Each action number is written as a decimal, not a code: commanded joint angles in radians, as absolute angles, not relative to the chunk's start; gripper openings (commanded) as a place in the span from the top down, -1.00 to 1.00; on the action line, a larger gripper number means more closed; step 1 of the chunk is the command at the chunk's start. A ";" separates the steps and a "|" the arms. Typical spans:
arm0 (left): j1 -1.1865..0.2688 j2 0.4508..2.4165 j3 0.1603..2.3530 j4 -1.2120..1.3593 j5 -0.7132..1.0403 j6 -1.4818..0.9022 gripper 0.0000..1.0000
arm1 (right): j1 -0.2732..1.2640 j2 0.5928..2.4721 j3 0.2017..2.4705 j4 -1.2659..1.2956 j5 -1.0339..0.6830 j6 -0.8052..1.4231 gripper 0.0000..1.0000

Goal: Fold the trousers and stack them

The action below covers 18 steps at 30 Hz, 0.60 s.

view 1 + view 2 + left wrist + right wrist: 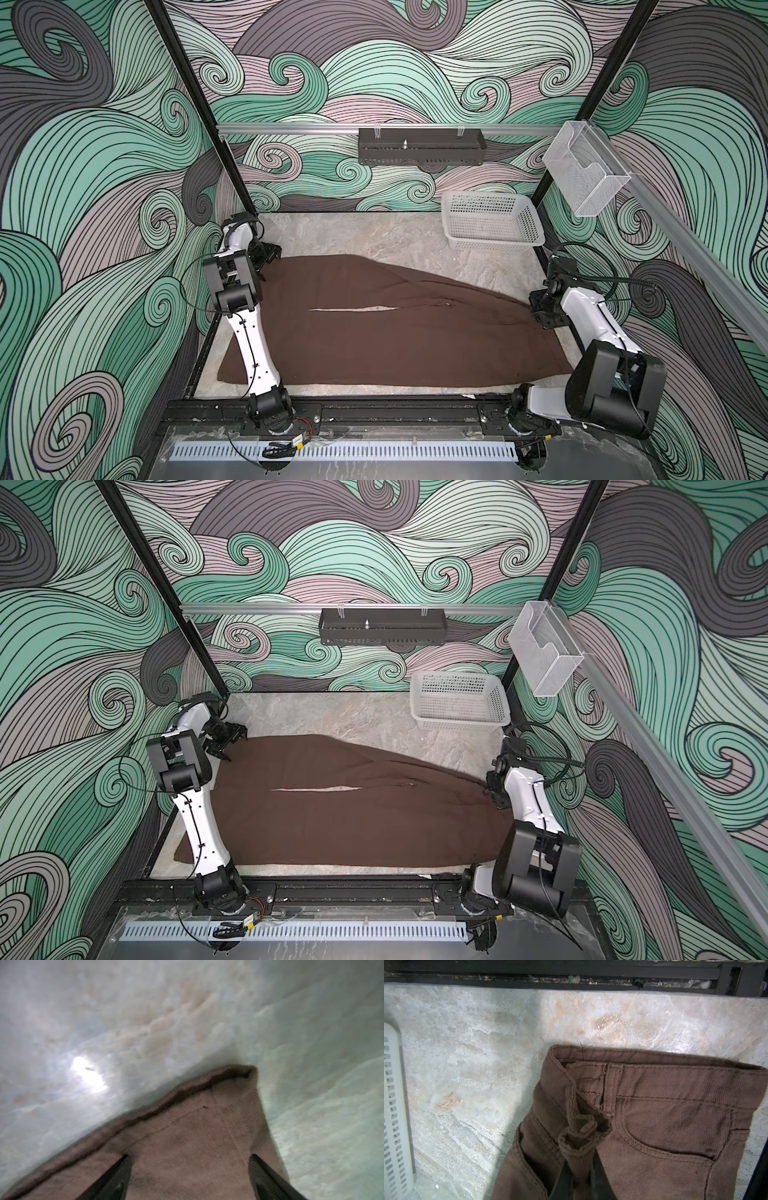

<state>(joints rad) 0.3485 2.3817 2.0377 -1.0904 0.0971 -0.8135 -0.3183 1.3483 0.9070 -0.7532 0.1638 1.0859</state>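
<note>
Trousers (374, 328) down flat on the marble table (395, 237), legs running towards the left gripper (228, 742), waist end at the right gripper (540, 311). A thin sliver of table shows between the two legs.

Left jaws: spread wide, gripping nothing. The wrist view has brown cloth lying between and under the two fingers (116, 1176), and the hem corner (247, 1073) sits out ahead of the tips. Whether the fingers touch the cloth, I cannot tell.

Right jaws: all but closed, nipped onto a bunched ridge of the waistband (675, 1082) that stands up into them, with the front pocket (675, 1126) just to one side.

Now the danger spots, as I read it. That right-hand pinch takes only a narrow ridge, not the full band; a hard pull could slide it out, or lift the top layer alone and let the waist twist. The waistband also lies near the table edge beyond the jaws, so a drag that way could spill cloth over the side.

On the left, the corner lies ahead of the tips. Close here and the jaws may grab mid-cloth or one layer, and the leg would sag out of line in the fold.

The white mesh basket (492, 224) is well apart from both jaws and far shorter than these legs, so a crooked first fold would carry through to the stack.
</note>
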 commanded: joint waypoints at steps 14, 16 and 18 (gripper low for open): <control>0.353 2.533 2.439 -1.292 0.086 -0.921 -0.82 | -0.320 1.374 0.913 -0.729 0.154 1.068 0.94; 0.353 2.566 2.477 -1.302 0.097 -0.961 -0.82 | -0.319 1.383 0.922 -0.726 0.157 1.063 0.94; 0.352 2.585 2.494 -1.291 0.113 -0.992 -0.82 | -0.319 1.388 0.922 -0.714 0.155 1.060 0.94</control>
<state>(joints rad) 0.3546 2.5404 2.4588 -1.2274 0.1013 -0.9192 -0.3191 1.3762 0.9070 -0.7258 0.1528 1.0729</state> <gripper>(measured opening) 0.910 0.112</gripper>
